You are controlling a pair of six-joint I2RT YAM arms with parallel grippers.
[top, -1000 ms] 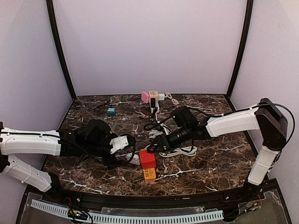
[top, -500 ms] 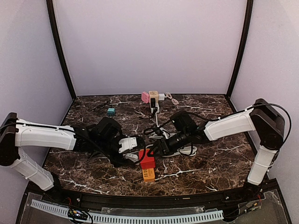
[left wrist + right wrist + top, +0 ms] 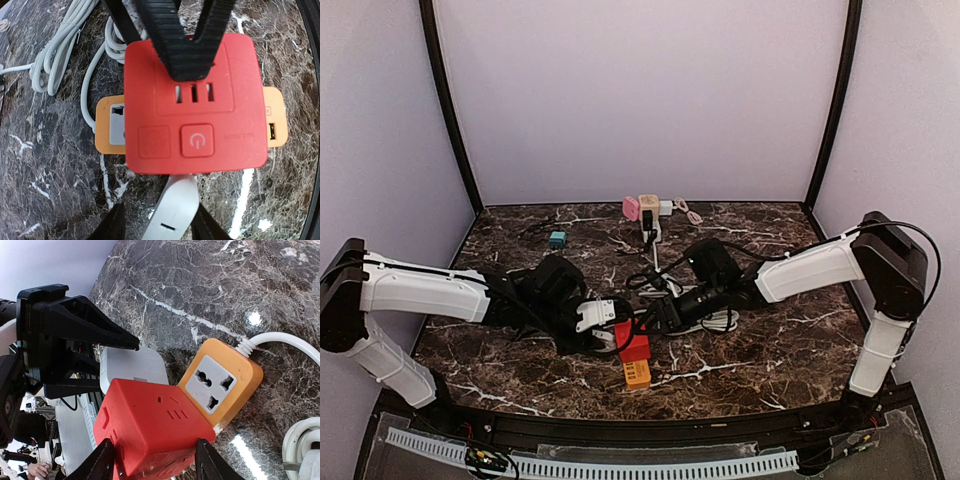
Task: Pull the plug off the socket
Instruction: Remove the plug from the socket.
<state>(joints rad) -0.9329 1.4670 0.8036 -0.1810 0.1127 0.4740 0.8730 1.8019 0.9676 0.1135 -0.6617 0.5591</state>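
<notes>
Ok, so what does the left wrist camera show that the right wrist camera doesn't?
Only the left wrist view shows the power button on the red cube and a USB port on the orange socket. Only the right wrist view shows that socket's entire free outlet and the whole left end effector straddling the white plug. Both show the cube, socket and plug.
</notes>
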